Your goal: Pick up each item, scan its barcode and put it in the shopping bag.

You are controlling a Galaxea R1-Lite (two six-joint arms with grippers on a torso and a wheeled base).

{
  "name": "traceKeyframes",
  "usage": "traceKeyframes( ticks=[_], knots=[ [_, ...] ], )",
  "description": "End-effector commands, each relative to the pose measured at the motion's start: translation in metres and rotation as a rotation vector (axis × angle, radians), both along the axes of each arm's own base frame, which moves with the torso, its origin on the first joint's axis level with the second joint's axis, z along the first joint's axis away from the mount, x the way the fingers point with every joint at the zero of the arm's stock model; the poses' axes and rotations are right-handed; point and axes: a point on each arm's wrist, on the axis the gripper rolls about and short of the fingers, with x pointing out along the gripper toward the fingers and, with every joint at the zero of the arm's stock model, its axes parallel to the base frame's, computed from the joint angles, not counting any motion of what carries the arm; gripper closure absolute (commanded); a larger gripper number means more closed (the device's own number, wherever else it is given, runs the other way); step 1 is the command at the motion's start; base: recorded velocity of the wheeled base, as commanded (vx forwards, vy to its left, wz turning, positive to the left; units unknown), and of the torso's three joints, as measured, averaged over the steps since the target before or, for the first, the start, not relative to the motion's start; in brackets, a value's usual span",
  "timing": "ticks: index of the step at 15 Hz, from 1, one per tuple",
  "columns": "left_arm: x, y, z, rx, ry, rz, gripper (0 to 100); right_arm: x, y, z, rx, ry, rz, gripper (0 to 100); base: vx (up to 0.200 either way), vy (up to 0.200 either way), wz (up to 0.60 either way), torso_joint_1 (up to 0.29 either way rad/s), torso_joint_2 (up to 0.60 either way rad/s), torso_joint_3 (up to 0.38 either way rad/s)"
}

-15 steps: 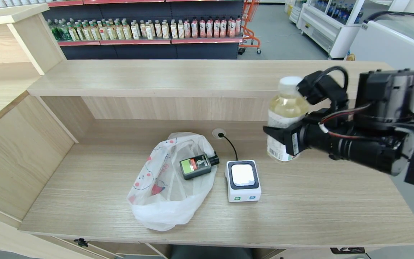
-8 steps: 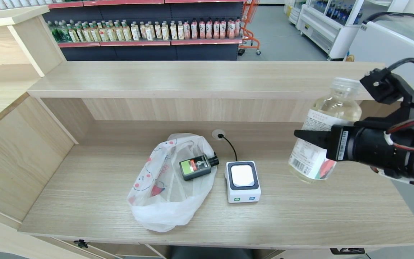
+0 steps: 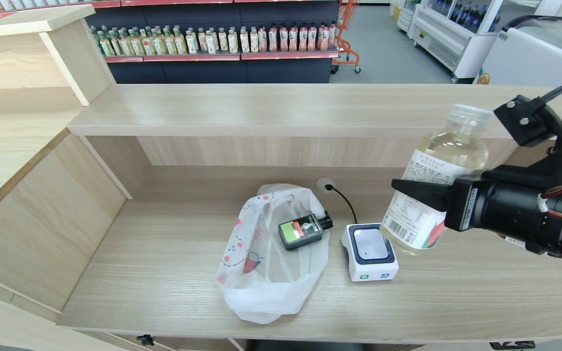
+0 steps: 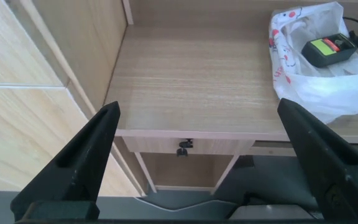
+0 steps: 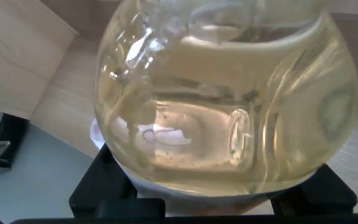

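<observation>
- Right end effector [image 3: 421, 202] is gripping the bottle [image 3: 439, 161], holding it tilted in the air over the worktop's [image 3: 456, 302] right half, base just beside the scanner [image 3: 370, 246].
- Scan step seems to be in hand; next move is likely calling for turning the barcode toward the scanner window, then carrying the bottle to the bag [image 3: 261, 278].
- Left end effector [image 4: 197, 109] is hanging open off the front-left corner.

Head view high, looking down on counter [image 3: 164, 273], bag [image 3: 261, 292] mid-frame; left wrist view off counter's front edge, sharing bag; right wrist view hard against bottle [image 5: 229, 93]
</observation>
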Motion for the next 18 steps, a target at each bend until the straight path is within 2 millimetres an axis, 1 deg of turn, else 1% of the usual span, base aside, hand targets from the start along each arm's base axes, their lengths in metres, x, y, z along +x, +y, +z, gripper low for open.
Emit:
traceKeyframes(
  ticks=[1,3,6,7,8,9,10,11,13,14,15,16,18],
  knots=[
    [0.000,0.000,0.000,-0.001,-0.001,0.000,0,0.015,0.013,-0.020,-0.058,0.011,0.039,100,0.000,0.200,0.00,0.007,0.00,0.002],
    [0.000,0.000,0.000,0.001,-0.001,0.000,0,0.039,0.028,-0.043,-0.147,-0.081,0.084,100,0.000,0.200,0.00,-0.002,0.00,0.000],
    [0.000,0.000,0.000,0.002,-0.001,0.000,0,0.065,0.048,-0.070,-0.188,-0.145,0.123,100,0.000,0.000,0.00,0.000,0.00,0.000],
    [0.000,0.000,0.000,0.002,-0.001,0.001,0,0.069,0.051,-0.077,-0.191,-0.167,0.142,100,0.000,0.000,0.00,0.000,0.00,0.000],
    [0.000,0.000,0.000,0.001,-0.001,0.000,0,0.068,0.052,-0.085,-0.194,-0.176,0.166,100,0.000,0.000,0.00,0.000,0.00,0.000],
    [0.000,0.000,0.000,0.001,-0.001,0.000,0,0.067,0.052,-0.085,-0.194,-0.179,0.169,100,0.000,0.000,0.00,0.000,0.00,0.000],
    [0.000,0.000,0.000,0.002,-0.001,0.000,0,0.063,0.053,-0.101,-0.225,-0.215,0.225,100,0.000,0.000,0.00,0.000,0.00,0.000],
    [0.000,0.000,0.000,0.001,-0.001,0.000,0,0.064,0.054,-0.108,-0.251,-0.243,0.233,100,0.000,0.000,0.00,0.000,0.00,0.000],
    [0.000,0.000,0.000,0.002,-0.001,0.001,0,0.071,0.059,-0.119,-0.257,-0.287,0.232,100,0.000,0.000,0.00,0.000,0.00,0.000],
    [0.000,0.000,0.000,0.002,-0.001,0.000,0,0.077,0.063,-0.129,-0.258,-0.318,0.231,100,0.000,0.000,0.00,0.000,0.00,0.000],
    [0.000,0.000,0.000,0.001,-0.001,0.001,0,0.079,0.065,-0.133,-0.259,-0.327,0.228,100,0.000,0.000,0.00,0.000,0.00,0.000],
    [0.000,0.000,0.000,0.001,-0.001,0.001,0,0.086,0.070,-0.146,-0.261,-0.359,0.228,100,0.000,0.000,0.00,0.000,0.00,0.000],
    [0.000,0.000,0.000,0.002,-0.001,0.000,0,0.092,0.073,-0.153,-0.244,-0.419,0.230,100,0.000,0.000,0.00,0.000,0.00,0.000]
  ],
)
